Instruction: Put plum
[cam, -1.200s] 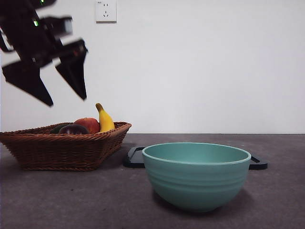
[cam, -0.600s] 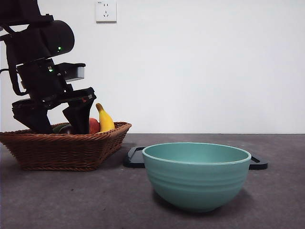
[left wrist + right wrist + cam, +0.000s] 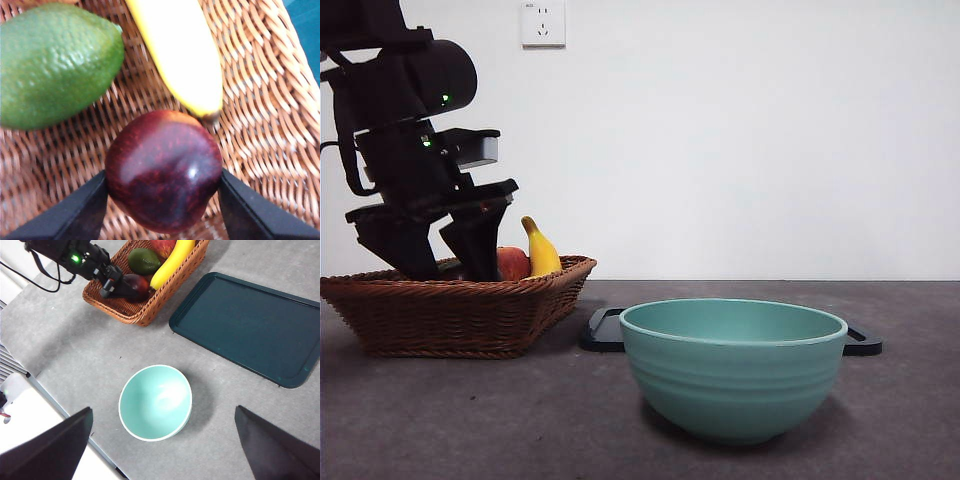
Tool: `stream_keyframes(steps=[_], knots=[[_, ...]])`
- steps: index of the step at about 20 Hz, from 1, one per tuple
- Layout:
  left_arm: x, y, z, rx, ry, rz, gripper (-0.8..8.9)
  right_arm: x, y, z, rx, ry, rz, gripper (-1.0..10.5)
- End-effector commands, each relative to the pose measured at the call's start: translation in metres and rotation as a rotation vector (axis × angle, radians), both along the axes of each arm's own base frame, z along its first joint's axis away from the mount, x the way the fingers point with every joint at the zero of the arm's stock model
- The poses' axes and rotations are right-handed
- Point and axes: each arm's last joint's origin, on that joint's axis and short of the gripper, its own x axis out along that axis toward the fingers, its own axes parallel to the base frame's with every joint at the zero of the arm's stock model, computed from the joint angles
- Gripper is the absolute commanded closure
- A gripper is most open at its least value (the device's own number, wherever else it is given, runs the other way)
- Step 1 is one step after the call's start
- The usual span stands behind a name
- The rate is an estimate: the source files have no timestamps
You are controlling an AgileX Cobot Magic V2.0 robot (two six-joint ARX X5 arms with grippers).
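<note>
Plum point(image 3: 163, 171) in basket point(image 3: 260, 130); bowl point(image 3: 733, 367) before tray point(image 3: 247, 325)

The plum point(image 3: 163, 170), glossy dark maroon and round, sits in the wicker basket point(image 3: 270, 125), just beside the banana's point(image 3: 182, 55) tip.

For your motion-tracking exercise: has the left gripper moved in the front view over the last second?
Yes. The left gripper has come down from well above the wicker basket into it, and its jaws now flank the plum.
</note>
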Motion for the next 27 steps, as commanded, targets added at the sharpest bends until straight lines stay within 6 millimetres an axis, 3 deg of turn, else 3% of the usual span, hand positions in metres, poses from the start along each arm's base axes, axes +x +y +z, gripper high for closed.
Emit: stream_keyframes(steps=[1, 4, 7, 12, 19, 27], knots=[[0.000, -0.002, 0.031, -0.036, -0.091, -0.014, 5.79, 0.001, 0.001, 0.004, 0.009, -0.007, 0.002, 4.9], [-0.014, -0.001, 0.072, -0.146, -0.185, -0.052, 5.79, 0.001, 0.001, 0.004, 0.009, -0.007, 0.002, 4.9], [-0.045, 0.000, 0.111, -0.272, -0.239, -0.140, 5.79, 0.001, 0.001, 0.005, 0.010, -0.013, 0.002, 4.9], [-0.094, -0.016, 0.137, -0.372, -0.193, -0.329, 5.79, 0.002, 0.001, 0.006, 0.013, -0.028, 0.002, 4.9], [-0.120, -0.070, 0.120, -0.342, -0.065, -0.561, 5.79, 0.002, 0.001, 0.006, 0.013, -0.028, 0.001, 4.9], [-0.116, -0.138, 0.060, -0.249, 0.067, -0.712, 5.78, 0.002, 0.001, 0.006, 0.013, -0.028, 0.001, 4.9]])
